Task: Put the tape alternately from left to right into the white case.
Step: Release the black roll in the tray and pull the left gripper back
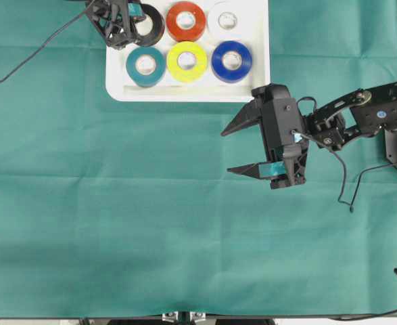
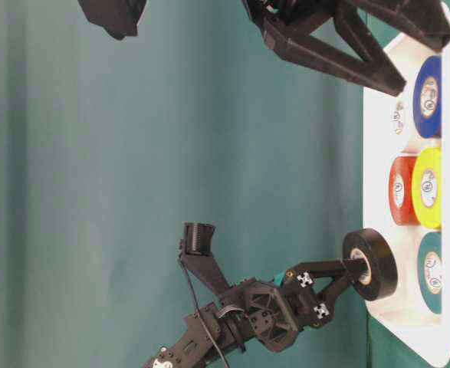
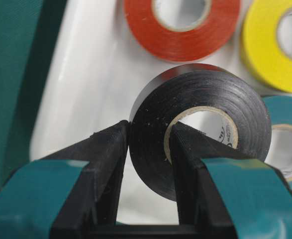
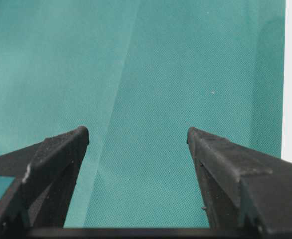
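The left hand (image 3: pixel 148 144) pinches the black tape (image 3: pixel 200 132) wall, one finger inside its core, over the white case (image 3: pixel 86 99).

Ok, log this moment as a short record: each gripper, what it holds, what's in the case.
left gripper: shut on the black roll, one finger through its core, held above the white case
right gripper: open, empty, over the green cloth
lying in case: red roll, white roll, teal roll, yellow roll, blue roll
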### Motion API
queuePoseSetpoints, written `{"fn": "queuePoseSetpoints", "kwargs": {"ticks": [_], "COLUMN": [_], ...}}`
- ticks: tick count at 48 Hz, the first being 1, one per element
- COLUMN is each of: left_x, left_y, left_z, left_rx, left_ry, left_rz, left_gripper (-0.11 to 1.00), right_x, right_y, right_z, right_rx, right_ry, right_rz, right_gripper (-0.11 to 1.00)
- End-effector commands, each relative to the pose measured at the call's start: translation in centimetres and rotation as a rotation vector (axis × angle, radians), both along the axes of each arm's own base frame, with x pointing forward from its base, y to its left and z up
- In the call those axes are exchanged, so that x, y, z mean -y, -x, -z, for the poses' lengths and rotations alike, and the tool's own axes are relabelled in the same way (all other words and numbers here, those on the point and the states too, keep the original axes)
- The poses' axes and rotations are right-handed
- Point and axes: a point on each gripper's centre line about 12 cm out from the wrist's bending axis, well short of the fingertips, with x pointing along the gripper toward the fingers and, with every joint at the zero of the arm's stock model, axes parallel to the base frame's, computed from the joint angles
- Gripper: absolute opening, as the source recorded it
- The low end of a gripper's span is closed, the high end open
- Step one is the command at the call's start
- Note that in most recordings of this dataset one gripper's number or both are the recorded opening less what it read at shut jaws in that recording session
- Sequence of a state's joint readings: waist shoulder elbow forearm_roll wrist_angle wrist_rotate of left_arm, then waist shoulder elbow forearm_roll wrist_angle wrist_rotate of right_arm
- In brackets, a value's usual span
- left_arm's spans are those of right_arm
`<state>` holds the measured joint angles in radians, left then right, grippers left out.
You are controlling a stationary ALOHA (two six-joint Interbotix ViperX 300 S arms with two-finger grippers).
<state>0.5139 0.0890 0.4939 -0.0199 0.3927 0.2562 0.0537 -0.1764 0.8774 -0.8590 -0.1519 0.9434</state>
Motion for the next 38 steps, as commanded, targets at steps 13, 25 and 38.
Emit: {"fn": "queuePoseSetpoints", "kwargs": {"ticks": [13,25,38], "left_x": [-2.4,-2.5,-2.2], "left_y": [-0.1,-0.2,0.2], "left_z": [-1.0,-0.9,-1.1], "left_rx": [0.025,0.025,0.025], "left_ry": [-0.042,-0.042,-0.042], "left_rz": [-0.018,-0.017,-0.017], "left_gripper": [-0.05,-0.01,0.64], "right_x": [-0.1,-0.1,-0.1], "right_y": [-0.3,-0.3,-0.3], "right_z": [-0.7,-0.7,-0.7], "right_rx": [0.023,0.023,0.023], "right_ry": [-0.006,-0.006,-0.006], "right_rz": [-0.002,-0.002,-0.002], "right_gripper": [0.84,0.84,0.84]}}
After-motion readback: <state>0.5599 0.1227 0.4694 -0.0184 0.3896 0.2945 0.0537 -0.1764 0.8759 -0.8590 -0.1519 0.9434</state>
